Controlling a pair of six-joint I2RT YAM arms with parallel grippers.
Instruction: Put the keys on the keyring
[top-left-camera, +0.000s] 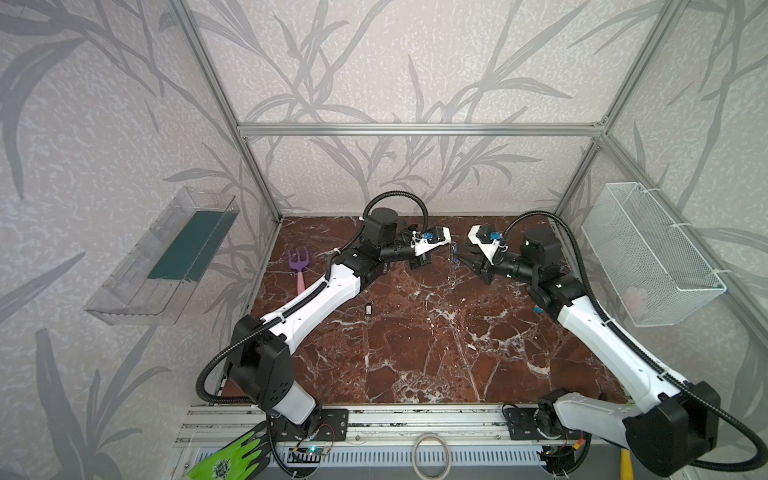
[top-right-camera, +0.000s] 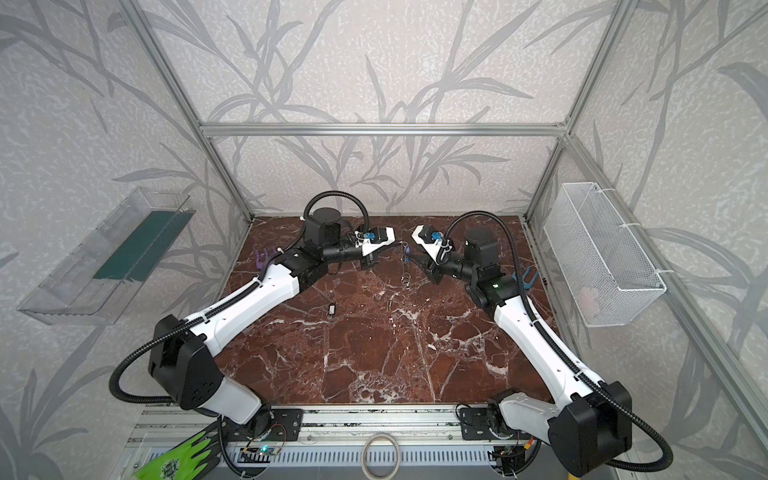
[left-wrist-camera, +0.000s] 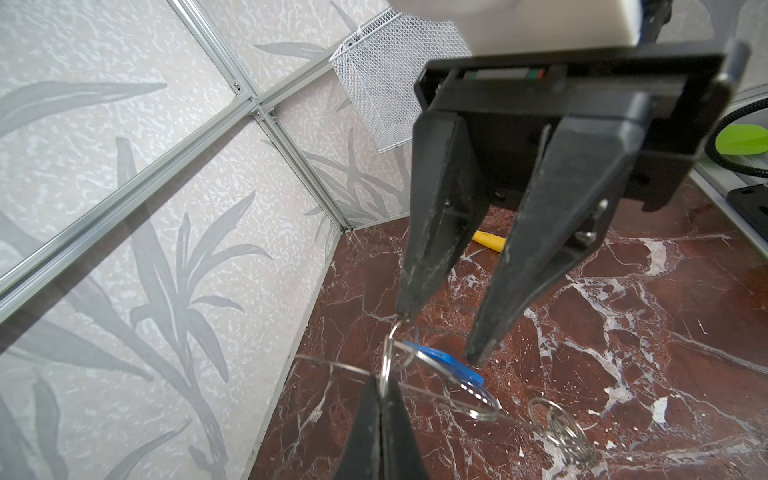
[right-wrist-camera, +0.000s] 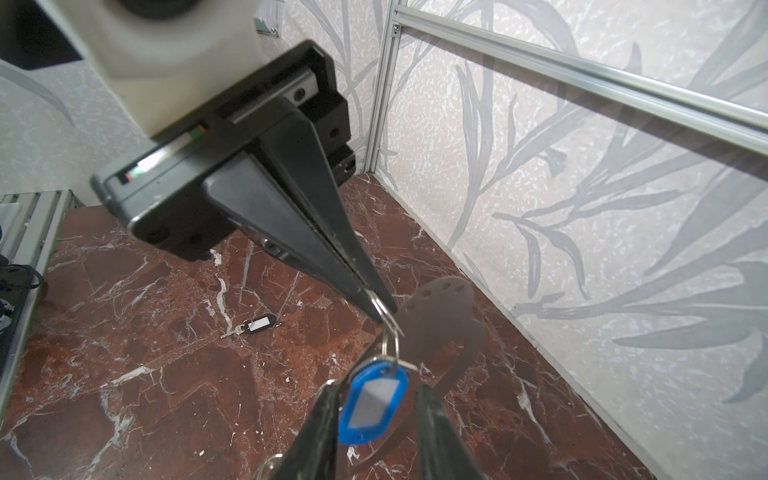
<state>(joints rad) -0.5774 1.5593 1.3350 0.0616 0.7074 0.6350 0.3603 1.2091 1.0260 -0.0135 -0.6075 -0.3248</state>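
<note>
Status: one key of two in hand. Black-and-white key (right-wrist-camera: 253, 324) lies untouched on the tabletop (top-left-camera: 415, 353) toward the front, well apart from both arms. Further back, both arms reach inward, raised, tips facing. Left gripper (right-wrist-camera: 376, 309): jaws together on a small ring (right-wrist-camera: 384, 316); keyring (right-wrist-camera: 440, 324) and blue-tagged key (right-wrist-camera: 372, 399) hang below it, clear of the tabletop. Right gripper (left-wrist-camera: 442, 336): jaws apart, straddling the blue tag, not clamping. Whether that key is fully threaded: cannot tell.

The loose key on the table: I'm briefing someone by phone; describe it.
On the red marble tabletop, look beside the left arm's white forearm. The small key with a black-rimmed white tag lies flat there; the blue-tagged key hangs aloft.
</note>
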